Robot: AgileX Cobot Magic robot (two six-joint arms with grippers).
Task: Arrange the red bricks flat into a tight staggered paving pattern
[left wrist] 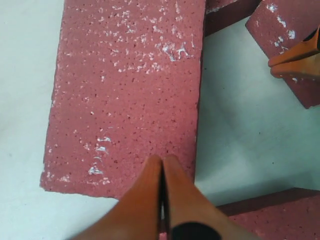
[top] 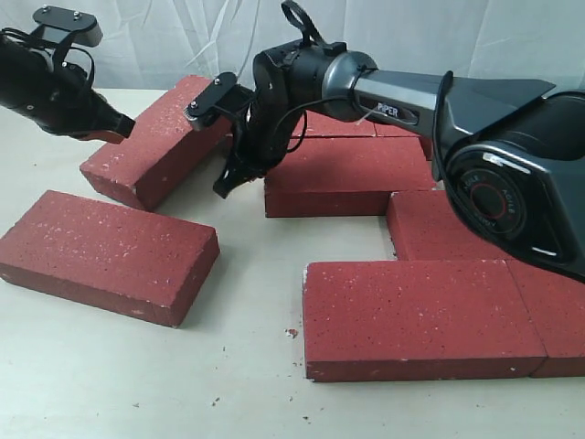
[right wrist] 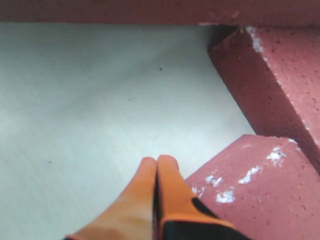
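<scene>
Exterior view: the left tool (top: 117, 128), pinched closed and empty, hangs at an angled brick (top: 160, 137) far left; the right tool (top: 228, 178), likewise pressed together, sits just beside that brick. More red bricks (top: 420, 311) lie flat across the counter (top: 137, 384) to the right.

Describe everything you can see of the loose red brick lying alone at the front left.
The dark red rectangular paving brick looks like rough concrete with fine white speckles. It lies flat on the pale table, skewed to the laid rows, apart from every other brick. Neither the left claw nor the right claw touches it.
</scene>
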